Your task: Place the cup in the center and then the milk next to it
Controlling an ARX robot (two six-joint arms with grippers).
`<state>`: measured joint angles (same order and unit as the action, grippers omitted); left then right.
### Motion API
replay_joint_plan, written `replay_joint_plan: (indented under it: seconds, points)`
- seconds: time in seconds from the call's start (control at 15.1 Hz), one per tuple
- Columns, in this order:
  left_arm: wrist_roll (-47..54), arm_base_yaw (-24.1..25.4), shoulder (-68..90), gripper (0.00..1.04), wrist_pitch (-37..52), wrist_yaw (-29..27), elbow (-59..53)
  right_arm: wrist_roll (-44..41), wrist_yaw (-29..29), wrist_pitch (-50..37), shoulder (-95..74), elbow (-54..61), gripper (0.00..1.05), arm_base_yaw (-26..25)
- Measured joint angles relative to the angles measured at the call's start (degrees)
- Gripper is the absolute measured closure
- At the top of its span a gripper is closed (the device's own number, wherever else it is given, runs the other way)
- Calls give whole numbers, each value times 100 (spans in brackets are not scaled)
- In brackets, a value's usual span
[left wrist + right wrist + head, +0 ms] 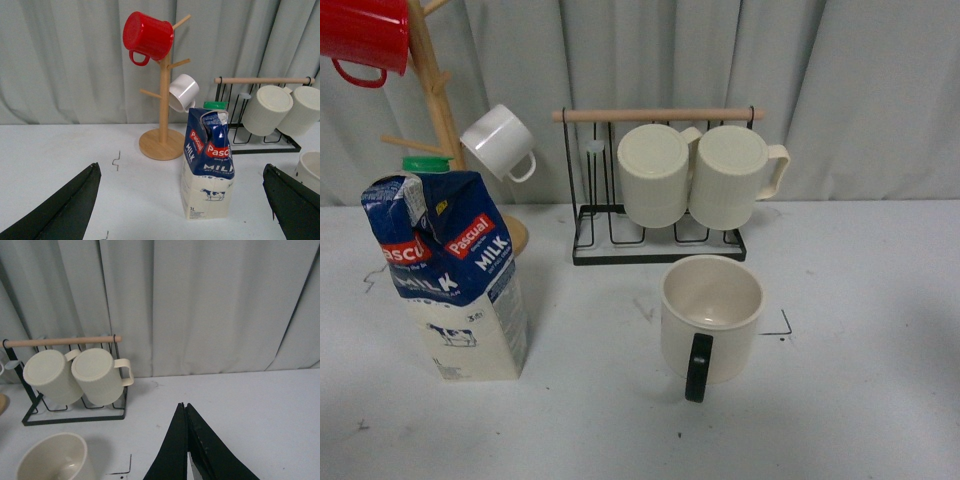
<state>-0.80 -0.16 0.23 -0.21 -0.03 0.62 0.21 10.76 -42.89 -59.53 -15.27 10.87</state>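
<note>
The left gripper (180, 167) is seen only in the left wrist view. Its two dark fingers (65, 207) are spread wide, near the two lower corners of that picture, and nothing is held between them. It is kept well above the white table (880, 400) and is pointed toward the milk (207, 165), which stands upright ahead of it and is not touched by either finger.

The right gripper (184, 410) is seen only in the right wrist view. Its fingers are pressed together to one point, with nothing between them. It is pointed toward the curtain (215, 305), and the cup (52, 457) lies off to its side, well apart from it.

No arm is shown in the front view. There the cup (712, 318) stands upright with its mouth up and its black handle turned to the camera. It is placed on the center (775, 322), between the small black corner marks. The milk (448, 275) stands well apart from it, on the left side of the table, just in front of the wooden mug tree (440, 110). Behind the cup, two ribbed mugs (658, 175) are hung on a wire rack (658, 255).
</note>
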Motion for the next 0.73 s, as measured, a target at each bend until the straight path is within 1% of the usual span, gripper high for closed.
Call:
replay_joint_plan:
  seconds: [0.07,0.33,0.4,0.46,0.66,0.73]
  points:
    - [0,0,0,7,0,4,0,13,-149,2,450,256,103,-208]
    - [0,0,0,7,2,2,0,13,-527,459,1458,892,103,-575]
    - [0,0,0,7,0,2,0,7,-881,643,1755,1001,103,-820]
    - [0,0,0,7,0,4,0,2,-984,684,1821,1029,103,-935]
    - [0,0,0,7,-2,-7,0,2,-1010,861,2076,1128,103,-1132]
    - [0,0,0,7,2,2,0,-2,-1067,1025,2312,1198,103,-1113]
